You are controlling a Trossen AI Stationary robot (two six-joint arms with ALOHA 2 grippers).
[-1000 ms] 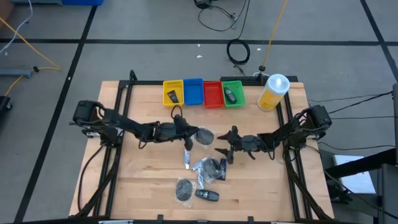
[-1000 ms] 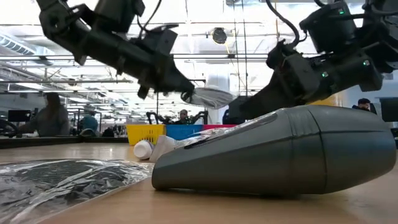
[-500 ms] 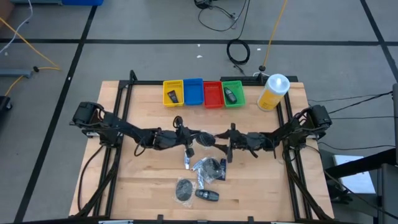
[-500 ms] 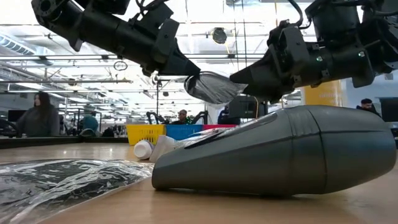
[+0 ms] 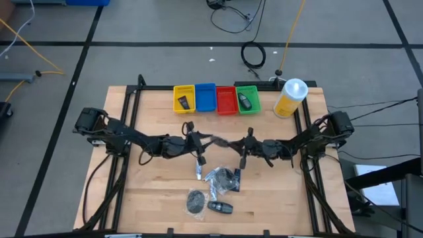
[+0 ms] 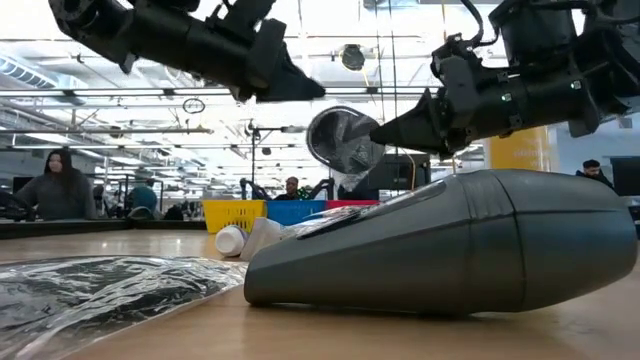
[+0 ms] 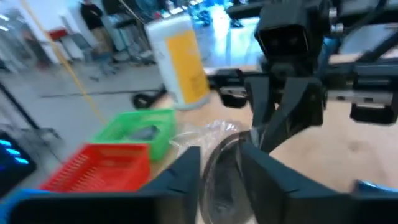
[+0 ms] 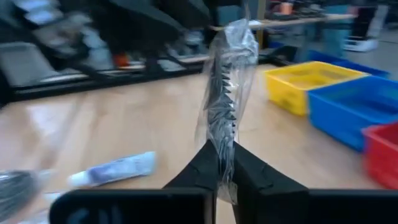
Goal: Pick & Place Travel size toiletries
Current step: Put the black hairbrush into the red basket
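Note:
A round grey disc in a clear wrapper (image 6: 342, 140) hangs in mid-air over the table's middle (image 5: 221, 142), standing on edge. My right gripper (image 8: 224, 163) is shut on it from the table's right side (image 5: 240, 148). My left gripper (image 7: 221, 177) is open, with a finger on either side of the wrapper. In the low view its fingertips (image 6: 298, 88) stand just above and clear of the disc. On the table nearer the front lie a white tube (image 5: 198, 169), a clear-wrapped packet (image 5: 218, 178), a grey disc (image 5: 195, 200) and a dark bottle (image 5: 220, 207). My right gripper pinches the edge of the clear wrapper (image 8: 222, 149) between its two fingers, just beside the disc. The fingers come about level from the table's right side (image 6: 388, 127). The packet stands on edge beyond the fingertips, lifted clear of the table.
Yellow (image 5: 184, 98), blue (image 5: 205, 98), red (image 5: 226, 100) and green (image 5: 247, 99) trays stand in a row at the far edge. A big yellow bottle (image 5: 289, 97) stands at the far right. The dark bottle fills the front of the low view (image 6: 450, 240).
My right gripper has moved toward the packet and shut on its wrapper. My left gripper first carried the packet a little toward the right, then opened and let it go. The packet has turned from nearly flat to standing on edge.

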